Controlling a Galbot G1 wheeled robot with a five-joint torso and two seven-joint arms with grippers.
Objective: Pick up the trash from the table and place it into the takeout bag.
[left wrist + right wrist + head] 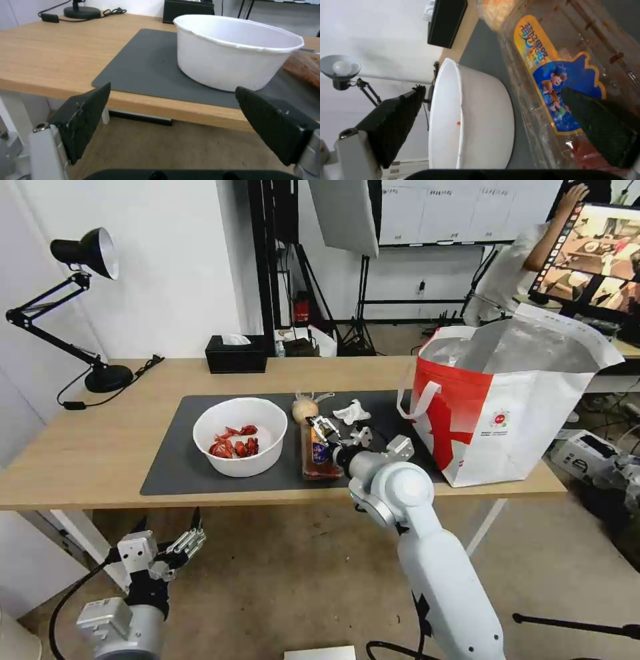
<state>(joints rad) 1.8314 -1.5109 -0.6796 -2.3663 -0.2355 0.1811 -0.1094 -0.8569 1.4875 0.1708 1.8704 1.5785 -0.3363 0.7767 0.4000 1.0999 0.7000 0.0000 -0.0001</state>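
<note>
Here the right tool (325, 431) hangs wide open over the clear plastic tray (316, 453), holding nothing; thin, slick and flexible, it seems best pinched at its rim. The left tool (167, 540) waits open in front of the desk (87, 447).

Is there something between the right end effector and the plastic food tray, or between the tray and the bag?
Nothing visible blocks either. The open right end effector is already over the plastic tray. Between the tray and the takeout bag lies only dark mat; the crumpled tissue sits farther back.
</note>
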